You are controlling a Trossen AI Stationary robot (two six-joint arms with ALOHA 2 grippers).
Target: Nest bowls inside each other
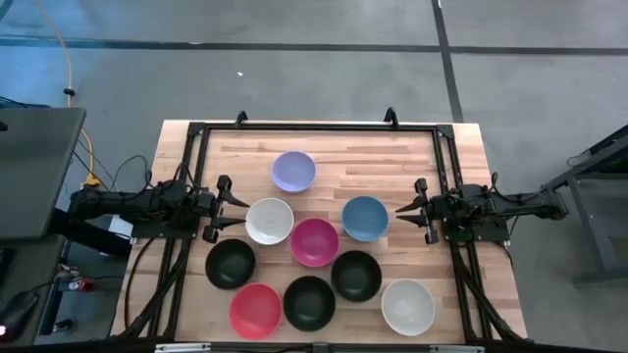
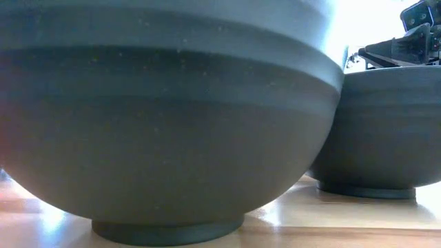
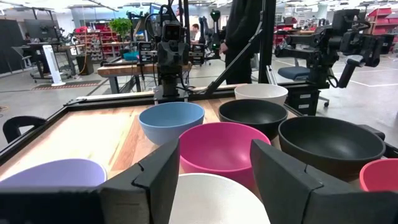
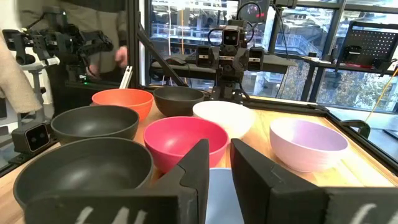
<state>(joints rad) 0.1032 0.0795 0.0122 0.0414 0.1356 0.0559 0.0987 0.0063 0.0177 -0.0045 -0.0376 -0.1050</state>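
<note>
Nine bowls stand upright on their bases on the wooden table. Lavender (image 1: 293, 171) is farthest. White (image 1: 270, 221), magenta (image 1: 315, 241) and blue (image 1: 365, 218) sit mid-table. Three black (image 1: 231, 264) (image 1: 356, 276) (image 1: 309, 302), red (image 1: 255, 311) and a second white (image 1: 408, 306) fill the near side. My left gripper (image 1: 235, 211) (image 3: 214, 152) is open, level, just left of the white bowl (image 3: 214, 202). My right gripper (image 1: 400, 209) (image 4: 219, 155) is open with a narrow gap, level, just right of the blue bowl (image 4: 219, 196).
A black metal frame (image 1: 314, 127) runs along the table's far edge and both sides. The low view is filled by two black bowls (image 2: 165, 138) (image 2: 386, 131). Bare wood lies at the far corners. A person (image 3: 239, 28) stands in the room beyond the table.
</note>
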